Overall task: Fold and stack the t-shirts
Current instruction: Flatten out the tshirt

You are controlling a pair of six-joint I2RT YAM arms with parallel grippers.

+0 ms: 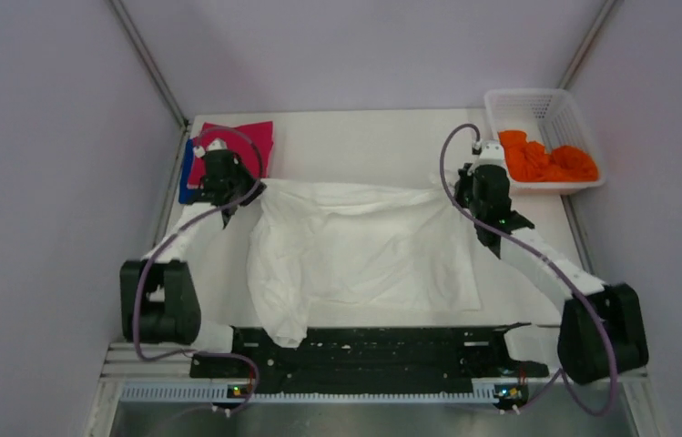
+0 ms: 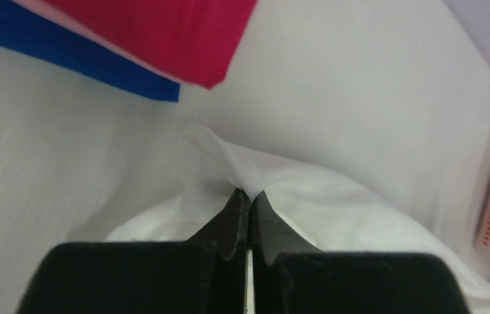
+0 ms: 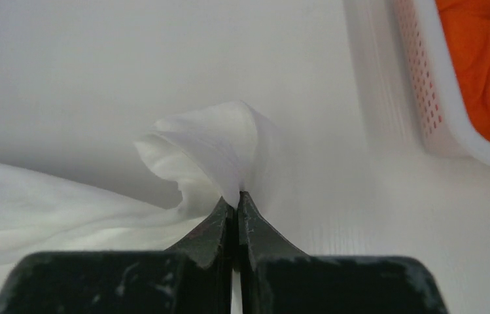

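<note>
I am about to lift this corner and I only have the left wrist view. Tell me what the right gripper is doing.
Observer: The right gripper is shut on the far right corner of the white cloth t-shirt.
Operator: Report how the rest of that shirt lies.
Observer: It is spread between the right gripper and the left gripper. Its near left part reaches over the black rail at the table's near edge.
Operator: Say what is left to fold.
Observer: A crumpled orange t-shirt lies unfolded in the white plastic lattice basket at the far right.
</note>
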